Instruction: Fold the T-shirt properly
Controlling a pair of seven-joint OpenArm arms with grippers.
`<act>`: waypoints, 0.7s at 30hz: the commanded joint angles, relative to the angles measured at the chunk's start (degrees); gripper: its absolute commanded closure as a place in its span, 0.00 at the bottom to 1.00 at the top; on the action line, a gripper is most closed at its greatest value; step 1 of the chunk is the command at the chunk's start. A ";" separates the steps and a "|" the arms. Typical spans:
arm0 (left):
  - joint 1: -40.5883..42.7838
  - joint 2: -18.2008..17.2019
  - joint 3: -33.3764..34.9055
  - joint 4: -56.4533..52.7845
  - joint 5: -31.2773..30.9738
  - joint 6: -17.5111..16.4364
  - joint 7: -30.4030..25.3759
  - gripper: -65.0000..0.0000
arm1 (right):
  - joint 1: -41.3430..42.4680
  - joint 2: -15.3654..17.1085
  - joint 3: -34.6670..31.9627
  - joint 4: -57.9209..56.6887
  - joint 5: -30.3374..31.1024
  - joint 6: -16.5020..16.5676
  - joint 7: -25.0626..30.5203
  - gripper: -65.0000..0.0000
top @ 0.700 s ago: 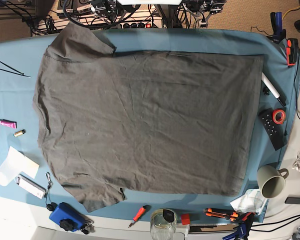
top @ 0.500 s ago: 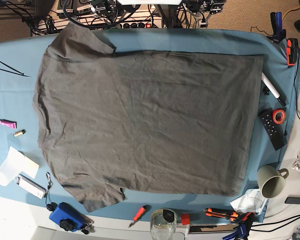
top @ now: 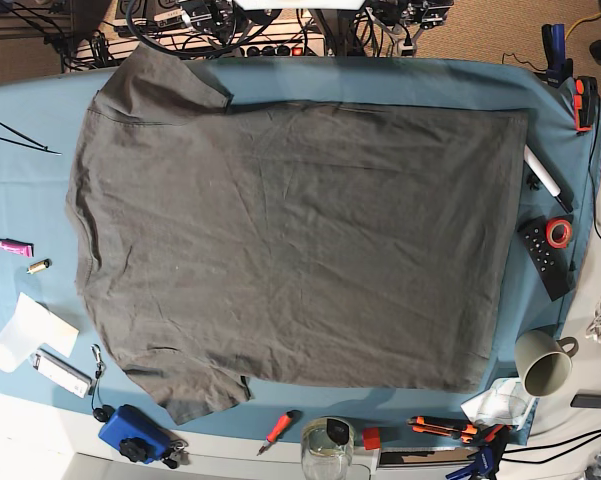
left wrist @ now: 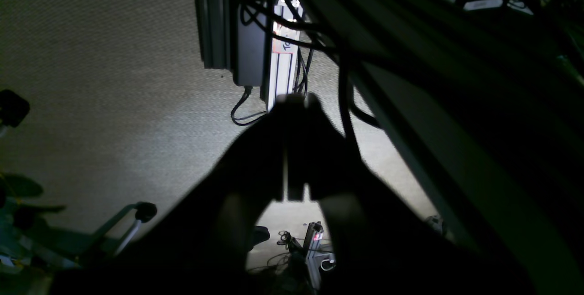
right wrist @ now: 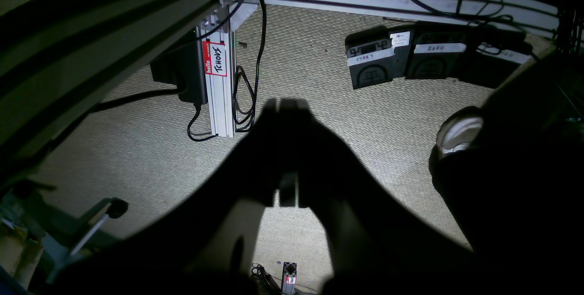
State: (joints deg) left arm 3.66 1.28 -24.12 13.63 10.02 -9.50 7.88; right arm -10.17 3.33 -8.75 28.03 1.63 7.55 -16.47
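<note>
Two claws pressed together, empty: left gripper (left wrist: 295, 103), right gripper (right wrist: 287, 103). Sticker (right wrist: 214, 58) reads "hello TCHOVS". T-shirt (top: 290, 240) flat.

Dark grey wrinkled cotton T-shirt (top: 290, 240): one, spread flat
Teal-blue cloth sheet (top: 30, 200): one, under everything
Olive-grey ceramic mug (top: 543, 362): one
Black remote control (top: 544, 259): one
Red tape roll (top: 558, 232): one, on the remote
White marker pen (top: 546, 177): one
Red-handled screwdriver (top: 278, 429): one
Black cable ties (top: 22, 136): two
Pink tube (top: 14, 247): one
Clear glass jar (top: 326, 448): one
Blue plastic device (top: 132, 433): one
</note>
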 commanded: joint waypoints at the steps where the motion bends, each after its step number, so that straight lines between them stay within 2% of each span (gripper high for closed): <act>1: 0.13 0.63 -0.02 0.15 -0.22 -1.01 -0.02 1.00 | -0.13 0.15 0.13 0.44 0.48 0.28 -0.04 1.00; 12: 0.13 0.63 -0.02 0.15 -0.24 -1.01 -0.02 1.00 | -0.13 0.15 0.13 0.42 0.48 0.28 -0.04 1.00; 21: 0.13 0.61 -0.02 0.15 -2.78 -1.01 -0.02 1.00 | -0.13 0.17 0.13 0.42 0.48 0.31 -0.15 1.00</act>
State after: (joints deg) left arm 3.84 1.30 -24.12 13.61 7.49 -9.76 7.90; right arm -10.20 3.33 -8.75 28.03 1.63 7.55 -16.49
